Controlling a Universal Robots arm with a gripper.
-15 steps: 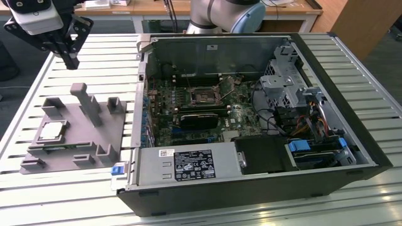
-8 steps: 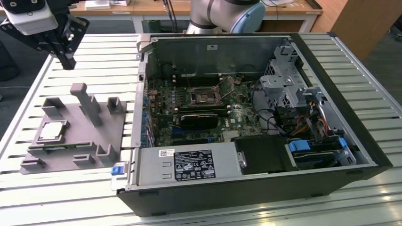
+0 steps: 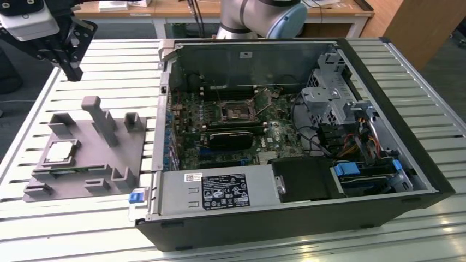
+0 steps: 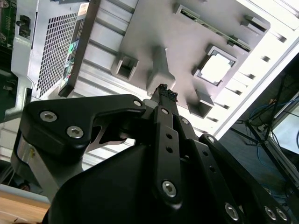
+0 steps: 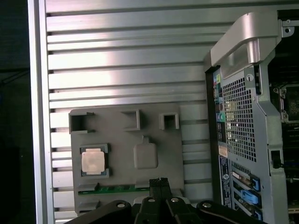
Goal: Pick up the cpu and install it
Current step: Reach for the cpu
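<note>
The cpu [image 3: 60, 152] is a small pale silvery square lying flat in a recess of the grey plastic fixture [image 3: 91, 164], at the exterior view's left. It also shows in both wrist views as a bright square cpu [image 4: 216, 69] [image 5: 93, 161]. My gripper [image 3: 73, 73] hangs high above the slatted table, beyond the fixture's far end and well apart from the cpu. Its black fingertips [image 4: 163, 92] press together with nothing between them, and the gripper [image 5: 159, 182] looks the same in the first wrist view. The dark motherboard socket [image 3: 237, 113] sits inside the open computer case [image 3: 306, 218].
The fixture has several upright posts, the tallest post [image 3: 102, 120] rising near its middle. The open case fills the middle and the exterior view's right, with drive cages and cables inside. A slatted metal table [image 3: 43, 229] carries everything. The arm's base [image 3: 262, 16] stands behind the case.
</note>
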